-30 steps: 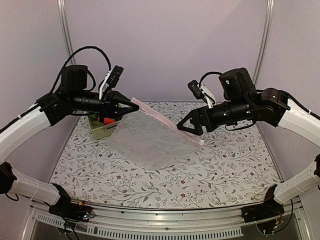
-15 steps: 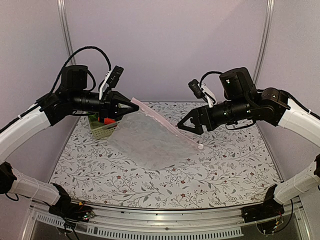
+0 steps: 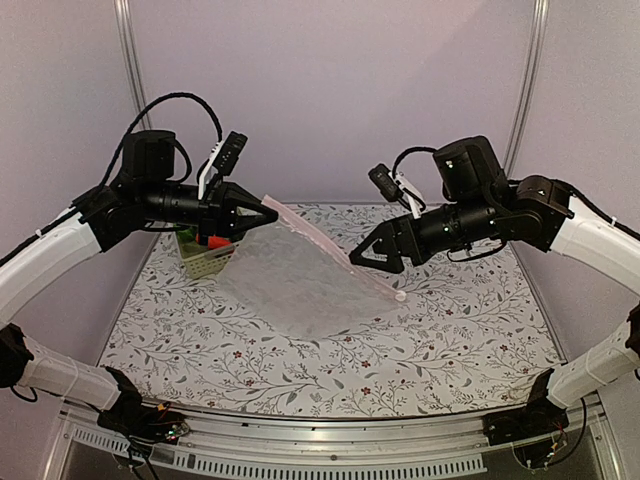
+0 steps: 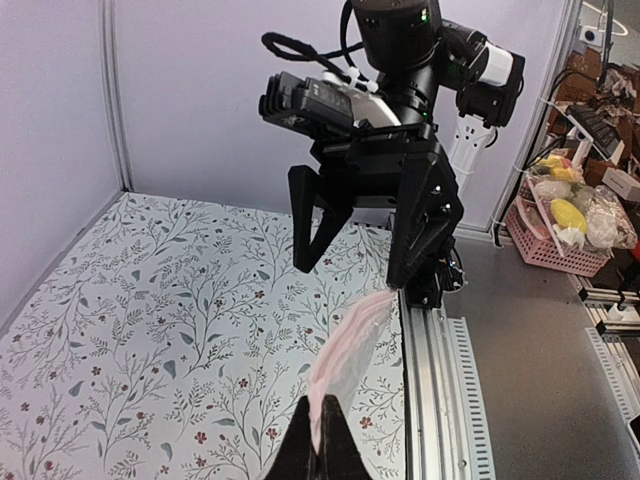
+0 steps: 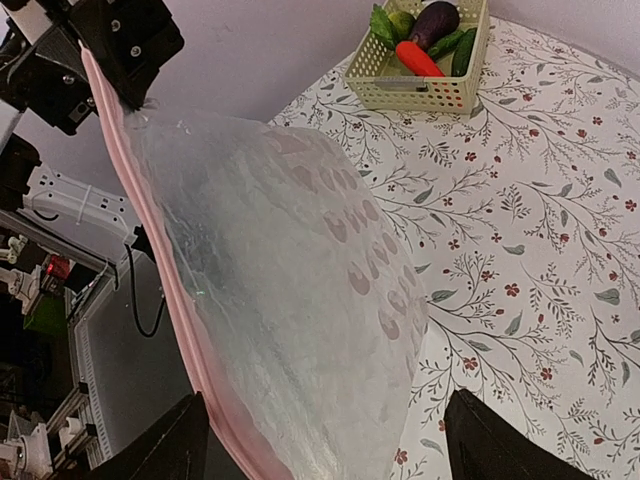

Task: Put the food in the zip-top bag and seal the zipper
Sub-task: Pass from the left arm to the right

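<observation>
The left hand (image 3: 268, 212) is clamped tight on one end of the zipper (image 3: 330, 245), holding that corner of the zip-top bag (image 3: 290, 280) up in the air above the counter (image 3: 450, 330). In the left wrist view the two fingertips are pressed together with the pale pink strip pinched between them.

From that corner, the zipper slants down across the top view towards 4 o'clock, and its far end lies low, near the counter's middle. The clear, crinkly body of the bag hangs below the strip towards 7 o'clock, and its lower edge sags down to the flowered counter.

The right hand (image 3: 362, 258) holds nothing, and its jaws stand wide apart. It points towards 9 o'clock and meets the zipper about two thirds of the way along from the held corner. In the right wrist view the bag fills the gap between the two fingers, and the pink strip runs down just inside the finger at 7 o'clock. Whether that finger touches the strip cannot be told.

The food (image 5: 425, 35) is not in the bag. A dark purple eggplant, a red-orange piece and green pieces lie together in the pale green slotted basket (image 3: 203, 265). The basket stands on the counter at about 10 o'clock, under the left hand and beside the bag's upper edge.
</observation>
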### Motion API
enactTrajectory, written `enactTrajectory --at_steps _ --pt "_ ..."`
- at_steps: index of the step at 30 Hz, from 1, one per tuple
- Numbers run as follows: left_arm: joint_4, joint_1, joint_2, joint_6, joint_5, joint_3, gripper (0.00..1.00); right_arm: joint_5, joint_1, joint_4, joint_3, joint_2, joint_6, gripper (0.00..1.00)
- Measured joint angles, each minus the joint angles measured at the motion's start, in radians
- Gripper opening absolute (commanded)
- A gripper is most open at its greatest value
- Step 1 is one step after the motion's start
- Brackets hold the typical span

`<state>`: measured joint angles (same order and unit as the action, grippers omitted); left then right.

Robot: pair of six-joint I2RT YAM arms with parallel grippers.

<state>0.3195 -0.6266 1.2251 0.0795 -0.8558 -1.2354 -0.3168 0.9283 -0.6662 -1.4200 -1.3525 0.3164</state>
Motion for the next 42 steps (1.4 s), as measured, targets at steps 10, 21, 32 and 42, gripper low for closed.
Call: enactTrajectory --at_steps 10,21,32,42 --pt "0.002 0.000 0.000 0.005 0.003 -0.001 0.00 -0.032 0.000 0.001 0.001 -0.013 -0.003 0.79" --pt "0.015 0.000 0.000 0.007 0.007 -0.002 0.00 -0.060 0.002 0.011 0.011 -0.044 -0.003 0.73" --pt "0.016 0.000 0.000 0.007 0.007 -0.002 0.00 -0.035 0.021 0.034 0.013 -0.045 -0.018 0.50" --pt "0.016 0.000 0.003 0.007 0.006 -0.004 0.00 -0.022 0.021 0.084 0.009 -0.060 -0.024 0.28"
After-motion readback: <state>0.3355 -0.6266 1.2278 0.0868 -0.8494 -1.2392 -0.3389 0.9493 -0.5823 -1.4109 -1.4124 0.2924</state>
